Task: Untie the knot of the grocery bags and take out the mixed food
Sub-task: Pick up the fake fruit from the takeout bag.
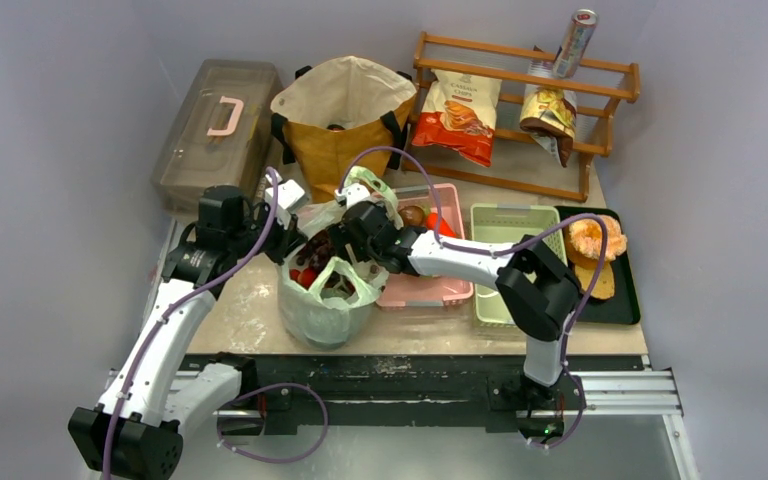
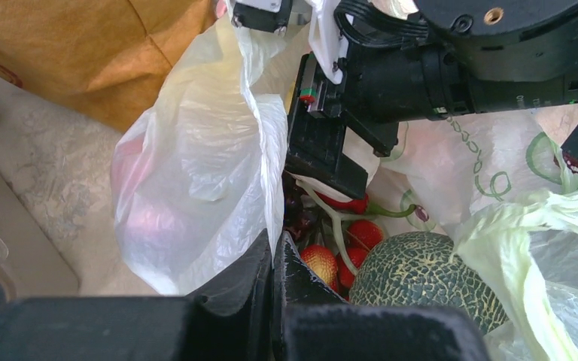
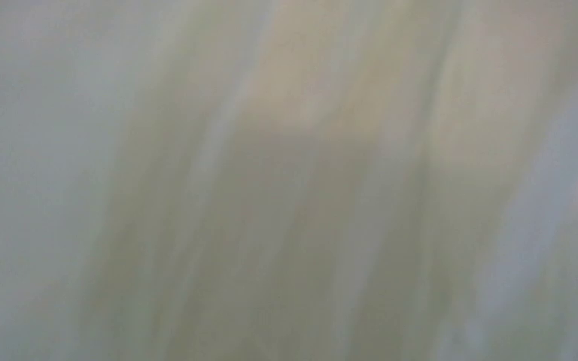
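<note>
The pale-green plastic bag point(image 1: 322, 305) stands at the table's front with its mouth open; the knot is out of view. My left gripper point(image 1: 288, 240) point(image 2: 277, 252) is shut on the bag's left rim film. My right gripper point(image 1: 340, 255) reaches into the mouth from the right, one black finger point(image 2: 327, 150) down among the food and the jaws standing wide apart. Inside lie a red chilli point(image 2: 346, 203), red fruits point(image 2: 320, 259), dark grapes point(image 2: 297, 214) and a green melon point(image 2: 421, 274). Plastic film blurs the whole right wrist view. The mustard-brown tote point(image 1: 345, 115) stands open behind.
A grey-brown lidded box point(image 1: 215, 125) sits at the back left. A wooden rack point(image 1: 525, 100) at the back right holds chip bags and a can. Right of the bag are a pink basket point(image 1: 430, 292), a green basket point(image 1: 490, 300) and a black tray point(image 1: 625, 295).
</note>
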Controlling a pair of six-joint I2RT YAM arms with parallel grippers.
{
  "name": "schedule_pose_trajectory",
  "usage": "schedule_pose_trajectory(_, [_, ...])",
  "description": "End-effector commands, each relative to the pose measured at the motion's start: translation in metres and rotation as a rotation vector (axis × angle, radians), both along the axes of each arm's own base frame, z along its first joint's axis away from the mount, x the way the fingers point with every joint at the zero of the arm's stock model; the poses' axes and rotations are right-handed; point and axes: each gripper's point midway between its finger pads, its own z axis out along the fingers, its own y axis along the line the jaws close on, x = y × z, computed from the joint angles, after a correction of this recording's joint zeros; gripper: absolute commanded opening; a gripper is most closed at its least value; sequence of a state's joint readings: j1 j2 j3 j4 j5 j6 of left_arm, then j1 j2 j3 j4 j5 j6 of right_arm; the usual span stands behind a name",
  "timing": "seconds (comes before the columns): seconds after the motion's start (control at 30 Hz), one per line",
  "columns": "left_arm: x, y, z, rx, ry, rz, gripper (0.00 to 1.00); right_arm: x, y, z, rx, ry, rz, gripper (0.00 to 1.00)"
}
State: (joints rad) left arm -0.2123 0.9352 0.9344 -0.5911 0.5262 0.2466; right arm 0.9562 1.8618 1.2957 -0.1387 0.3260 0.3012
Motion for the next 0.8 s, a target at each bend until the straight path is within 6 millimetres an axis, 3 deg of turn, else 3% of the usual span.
schedule_pose_trajectory(0.0, [0.005,-0.001,0.002,-0.006,-0.020,0.009,0.00,-0.005,0.015,-0.014,0.020,0.046,-0.001,0.86])
schedule_pose_trajectory(0.13, [0.006,0.000,0.002,-0.005,-0.022,0.016,0.00,-0.003,0.010,-0.021,-0.017,0.061,-0.039,0.56])
schedule_pose_trajectory(0.4, [0.005,0.002,0.001,0.003,-0.024,0.028,0.00,0.003,0.009,0.026,0.039,-0.020,-0.039,0.00])
schedule_pose_trajectory(0.7, [0.007,0.001,0.003,-0.004,-0.026,0.033,0.00,-0.018,0.012,0.099,0.211,-0.076,0.065,0.00])
schedule_pose_trajectory(0.77, [0.007,0.002,0.001,-0.003,-0.025,0.035,0.00,-0.023,0.013,0.105,0.225,-0.080,0.100,0.00])
